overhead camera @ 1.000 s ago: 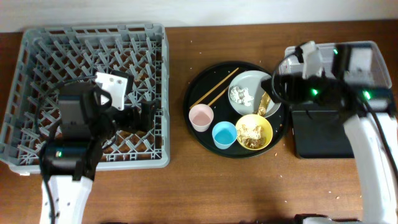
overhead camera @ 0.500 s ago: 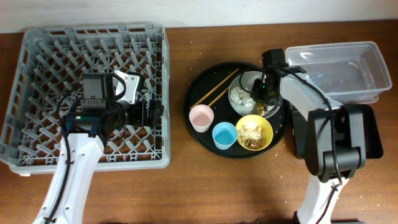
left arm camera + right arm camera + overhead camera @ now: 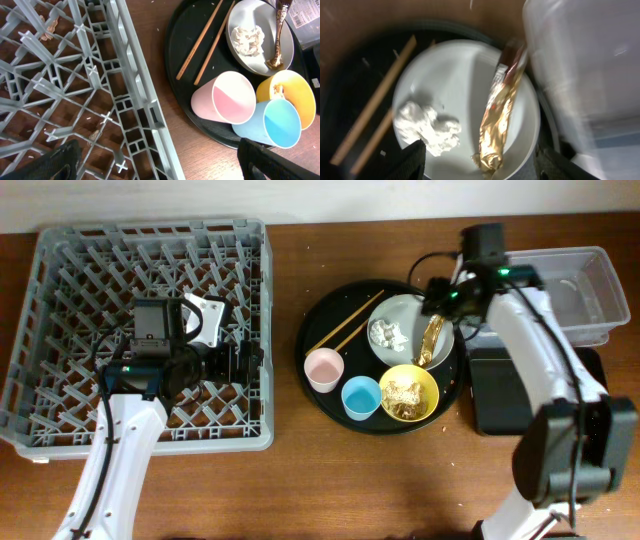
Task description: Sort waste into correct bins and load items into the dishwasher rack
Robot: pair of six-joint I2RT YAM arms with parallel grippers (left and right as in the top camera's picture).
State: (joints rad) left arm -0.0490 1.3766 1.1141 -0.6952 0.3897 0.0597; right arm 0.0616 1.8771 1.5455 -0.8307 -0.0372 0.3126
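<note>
The pale grey plate (image 3: 405,315) lies on a round black tray (image 3: 345,405) with a crumpled white tissue (image 3: 388,333) and a gold-brown wrapper (image 3: 432,340) on it. My right gripper (image 3: 437,305) hovers open above the plate's right side; in the right wrist view its jaws (image 3: 487,167) straddle the wrapper (image 3: 500,112), with the tissue (image 3: 427,125) to the left. The yellow bowl (image 3: 408,392) holds noodle scraps. The pink cup (image 3: 323,368), blue cup (image 3: 361,397) and two chopsticks (image 3: 345,322) share the tray. My left gripper (image 3: 248,363) is open and empty over the right wall of the dishwasher rack (image 3: 60,330).
The clear tub (image 3: 565,290) stands at the far right, with the shallow black tray (image 3: 525,395) in front of it. The tub's wall (image 3: 590,60) is close beside my right gripper. The rack's right wall (image 3: 145,100) runs under my left gripper, and crumbs lie under its lattice.
My right arm swung from over the bins to the plate, then drew back to its far right edge. The wrapper still lies on the plate. My left arm shifted slightly, then stayed.
</note>
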